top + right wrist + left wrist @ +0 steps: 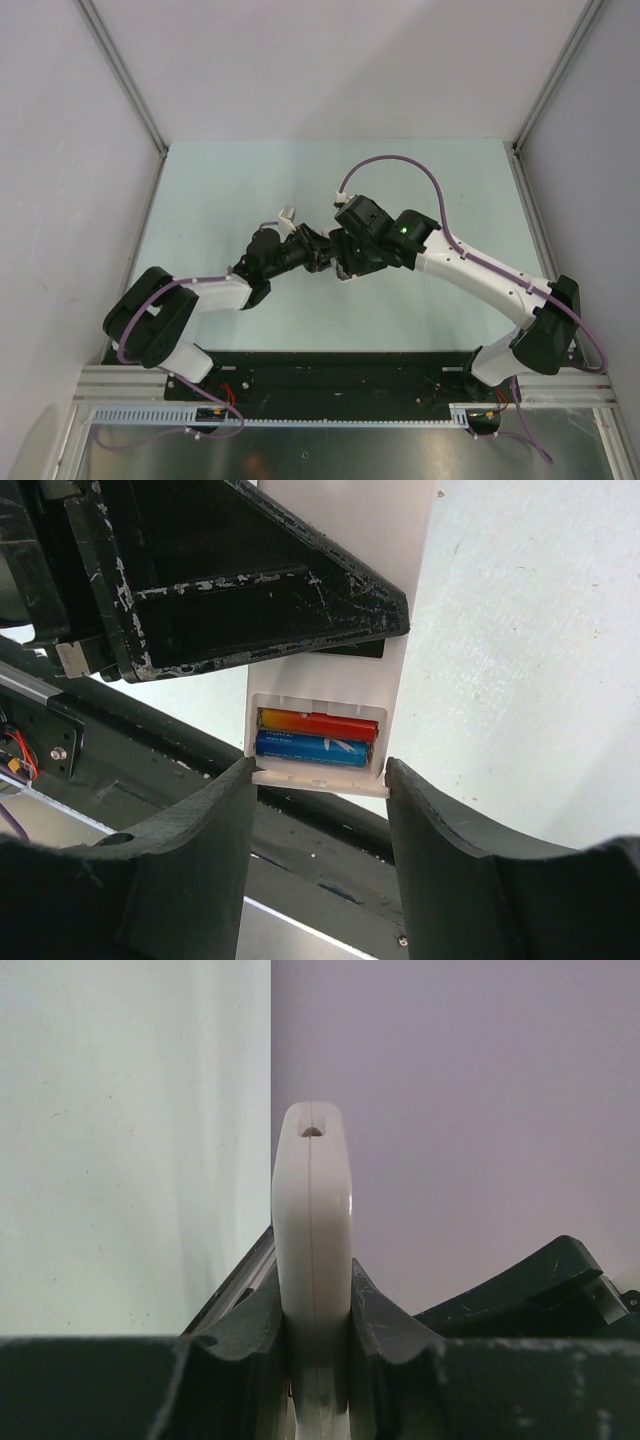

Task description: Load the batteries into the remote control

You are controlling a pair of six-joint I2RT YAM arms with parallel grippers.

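My left gripper (312,1295) is shut on the white remote control (312,1200), which it holds edge-on above the table. In the right wrist view the remote's plain white back (398,670) faces the camera with its battery bay uncovered. A red battery (320,723) and a blue battery (315,748) lie side by side in the bay. My right gripper (320,768) is partly closed, with its two fingertips flanking the remote's near end at the bay. The two grippers meet over the middle of the table (328,255). The purple and dark grey batteries are out of view.
The left gripper's black finger (250,590) crosses the remote's back just above the bay. The pale green table (230,190) is ringed by grey walls with metal corner posts (125,75). A black base rail (330,375) runs along the near edge.
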